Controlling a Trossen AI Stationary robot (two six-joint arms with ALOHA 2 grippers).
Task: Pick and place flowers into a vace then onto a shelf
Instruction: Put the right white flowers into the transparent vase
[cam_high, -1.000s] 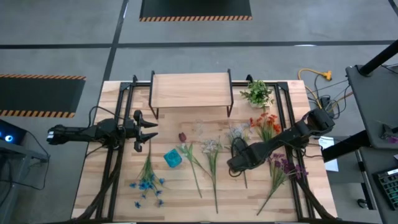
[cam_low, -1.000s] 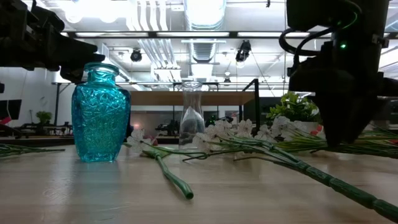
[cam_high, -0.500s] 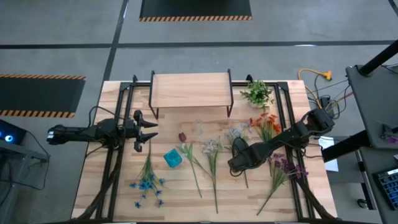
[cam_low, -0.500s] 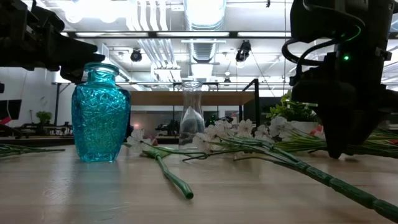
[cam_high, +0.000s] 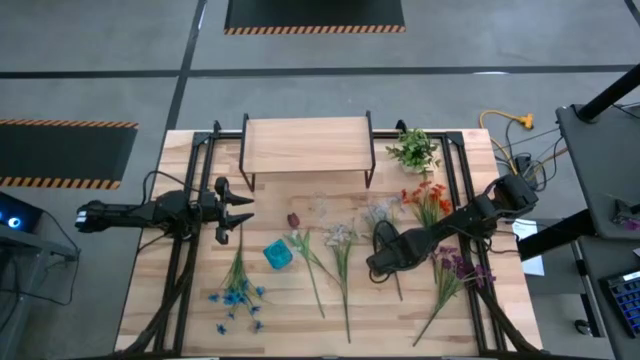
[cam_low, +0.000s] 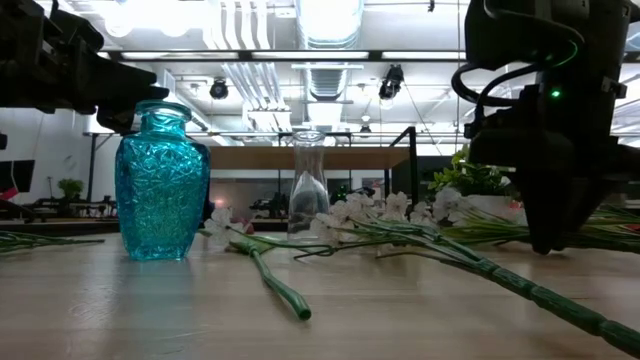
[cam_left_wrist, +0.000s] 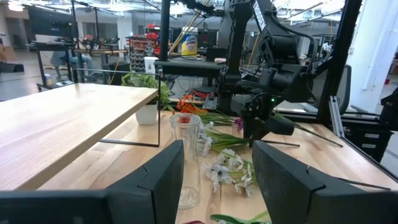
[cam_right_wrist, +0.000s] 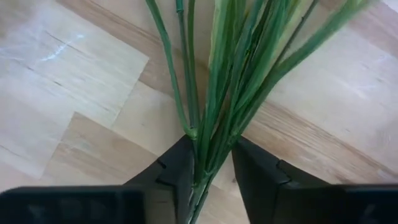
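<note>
Plank table (cam_high: 150, 290); flowers (cam_high: 340, 250) strewn; workshop behind, seemingly

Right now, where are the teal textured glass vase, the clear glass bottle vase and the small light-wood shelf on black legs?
Teal textured glass vase (cam_low: 162, 185): low view, middle of its body.
Clear glass bottle vase (cam_left_wrist: 186, 155): left wrist view, middle of its body.
Small light-wood shelf on black legs (cam_high: 307, 146): high view, centre of its wooden top.
</note>
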